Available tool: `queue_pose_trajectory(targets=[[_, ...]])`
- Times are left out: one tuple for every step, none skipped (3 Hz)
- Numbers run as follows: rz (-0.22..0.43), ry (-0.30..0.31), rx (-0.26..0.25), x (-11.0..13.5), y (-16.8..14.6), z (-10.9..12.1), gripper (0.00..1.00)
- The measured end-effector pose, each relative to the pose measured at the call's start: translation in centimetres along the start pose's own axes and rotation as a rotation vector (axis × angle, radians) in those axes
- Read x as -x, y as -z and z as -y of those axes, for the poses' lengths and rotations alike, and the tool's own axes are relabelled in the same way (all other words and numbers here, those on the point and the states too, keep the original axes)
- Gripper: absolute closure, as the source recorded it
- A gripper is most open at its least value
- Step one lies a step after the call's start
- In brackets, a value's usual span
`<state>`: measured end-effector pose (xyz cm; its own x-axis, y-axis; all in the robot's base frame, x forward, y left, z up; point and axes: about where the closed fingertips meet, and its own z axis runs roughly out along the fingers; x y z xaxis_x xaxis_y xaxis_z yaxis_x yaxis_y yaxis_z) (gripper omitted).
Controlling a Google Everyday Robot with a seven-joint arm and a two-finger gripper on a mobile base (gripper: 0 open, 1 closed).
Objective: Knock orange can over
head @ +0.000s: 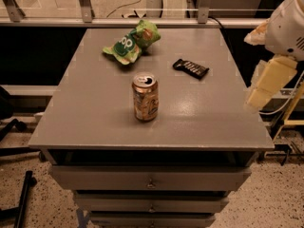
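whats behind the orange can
Farther back, apart from the orange can: a green snack bag and a black wrapper. The can covers the tabletop just behind it. The tool hangs beyond the tabletop's right edge.

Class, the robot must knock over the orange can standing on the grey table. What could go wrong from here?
1. The gripper hangs off the right side of the grey table, so a sweep toward the shiny orange metal can might clip the flat black candy bar wrapper lying nearby.
2. A low push may slide the upright can instead of tipping it.
3. Once tipped, the round can could roll off the front edge.
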<state>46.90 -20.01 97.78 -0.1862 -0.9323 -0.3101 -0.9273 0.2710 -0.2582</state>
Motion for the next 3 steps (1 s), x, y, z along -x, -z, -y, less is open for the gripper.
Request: queue_pose_trajectory(targets=[[0.114,0.045,0.030,3.6,-1.9,1.6,0.00],[0.239,0.084,0.073,7.3,-3.1,2.3,0.00],[0.385,0.113,0.137,10.7,-4.0,2.0,0.00]])
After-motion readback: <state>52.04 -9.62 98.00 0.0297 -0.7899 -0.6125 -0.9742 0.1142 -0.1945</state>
